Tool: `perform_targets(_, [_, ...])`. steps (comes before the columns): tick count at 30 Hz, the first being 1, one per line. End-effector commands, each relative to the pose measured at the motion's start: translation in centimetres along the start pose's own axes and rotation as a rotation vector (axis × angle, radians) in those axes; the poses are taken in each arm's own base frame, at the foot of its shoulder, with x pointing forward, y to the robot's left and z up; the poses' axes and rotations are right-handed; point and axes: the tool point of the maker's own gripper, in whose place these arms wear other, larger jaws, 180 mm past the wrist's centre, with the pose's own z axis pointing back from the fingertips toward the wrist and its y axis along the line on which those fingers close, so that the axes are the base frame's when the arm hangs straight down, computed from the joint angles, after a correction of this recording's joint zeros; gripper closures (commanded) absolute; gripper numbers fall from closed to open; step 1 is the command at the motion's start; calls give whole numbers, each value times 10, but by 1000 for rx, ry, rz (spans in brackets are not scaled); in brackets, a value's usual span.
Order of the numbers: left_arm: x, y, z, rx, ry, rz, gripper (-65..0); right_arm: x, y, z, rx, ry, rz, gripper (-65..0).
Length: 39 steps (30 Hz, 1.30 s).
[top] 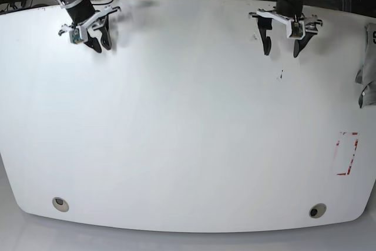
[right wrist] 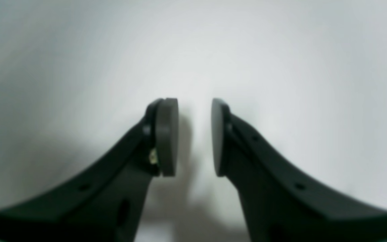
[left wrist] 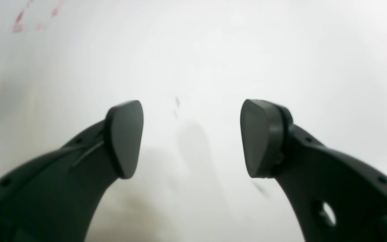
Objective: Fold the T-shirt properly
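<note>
At the far right edge of the base view, a bit of heather-grey cloth, the T-shirt, shows only as a narrow strip lying on the white table, with a trace of black print near its top; most of it is cut off by the frame. It lies well apart from both arms. Nearer to it is the left gripper, which hangs over the far right part of the table with its two dark fingers spread wide and nothing between them; in the left wrist view the pads stand far apart above bare white tabletop, with a few small dark marks on the surface between them and a faint red mark near the upper left corner. A dark grey sliver at that view's left edge may be the cloth, though it is too blurred to tell. The right gripper sits over the far left corner, the whole width of the table away from the shirt. Its jaws are parted by a narrow gap, and the right wrist view shows only plain white surface in that gap, so it grasps nothing. A red outlined rectangle is drawn near the table's right edge, below the cloth.
</note>
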Motion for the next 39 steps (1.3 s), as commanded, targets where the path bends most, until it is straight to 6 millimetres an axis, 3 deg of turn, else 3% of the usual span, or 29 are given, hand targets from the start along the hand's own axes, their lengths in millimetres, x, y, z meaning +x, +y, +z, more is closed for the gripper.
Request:
perform_targets(1, [10, -5, 26, -5, -14, 9, -422, 11, -7, 23, -30, -52, -18, -159])
perform_targets(8, [-37, -10, 94, -17, 205, 13, -419, -28, 13, 80, -28, 44, -168, -154])
perform_targets(13, [-64, -13, 131, -31, 333, 16, -336, -60, 31, 127, -39, 135, -255, -154])
perform_targets(15, [-69, -14, 137, -34, 354, 18, -322, -74, 42, 141, -56, 161, -301, -154])
perform_targets(19, [-108, -11, 164, -44, 481, 10, -322, -117, 77, 168, -51, 286, -383, -154])
perform_targets(23, [-165, -19, 184, -86, 619, 19, -319, -161, 110, 183, -32, 359, -469, -154])
perform_targets(28, [-217, -29, 192, -144, 675, 19, -319, -200, 120, 173, -33, 409, -527, -154])
perform_targets(33, [-271, -17, 190, -117, 731, 15, -324, -244, 122, 151, -45, 501, -536, -154])
perform_targets(39, [-322, -1, 166, -66, 843, 15, -324, -283, 118, 124, -47, 606, -516, -154])
